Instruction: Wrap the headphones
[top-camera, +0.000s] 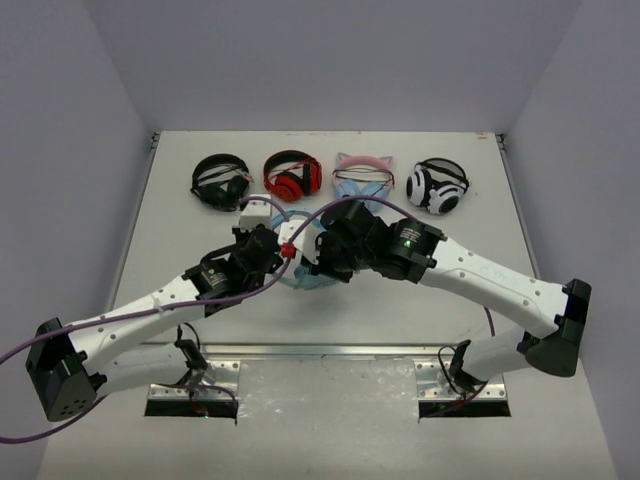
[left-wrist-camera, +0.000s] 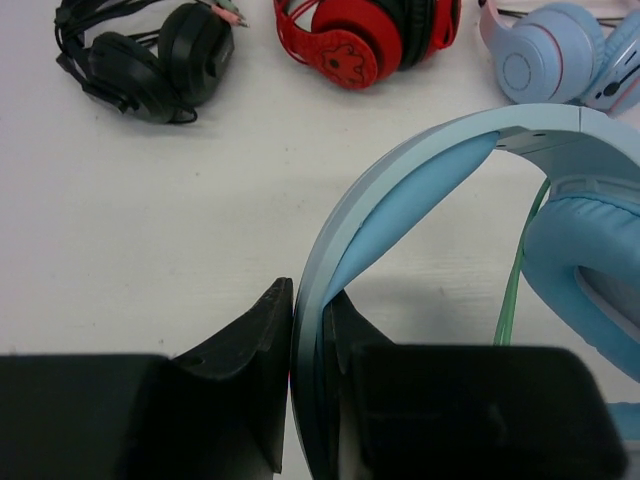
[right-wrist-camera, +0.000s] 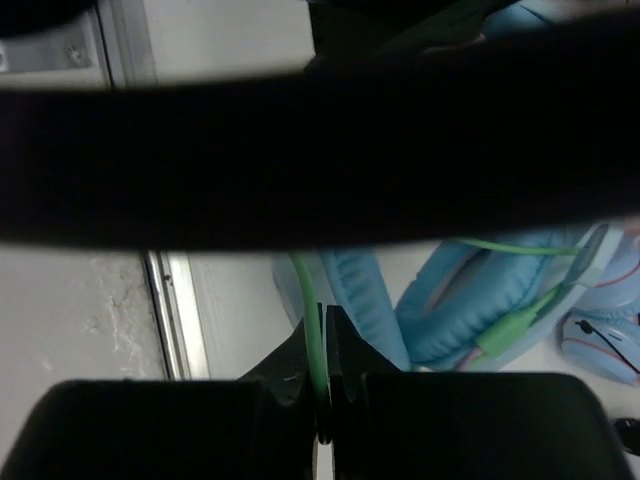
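The plain light-blue headphones (top-camera: 308, 272) are held up above mid-table between my two arms, mostly hidden under them in the top view. My left gripper (left-wrist-camera: 310, 340) is shut on their smooth blue headband (left-wrist-camera: 400, 190); a padded cup (left-wrist-camera: 590, 255) and the pale-green cable (left-wrist-camera: 515, 285) show to its right. My right gripper (right-wrist-camera: 322, 350) is shut on the pale-green cable (right-wrist-camera: 310, 300), with the blue cups (right-wrist-camera: 460, 310) just beyond its fingertips. A dark out-of-focus band hides the upper half of the right wrist view. In the top view the right gripper (top-camera: 325, 262) sits over the headphones.
Along the back of the table lie a black pair (top-camera: 221, 182), a red pair (top-camera: 292, 176), a light-blue pair with pink cat ears (top-camera: 362, 175) and a white-and-black pair (top-camera: 437, 186). A metal rail (top-camera: 330, 352) runs along the near edge.
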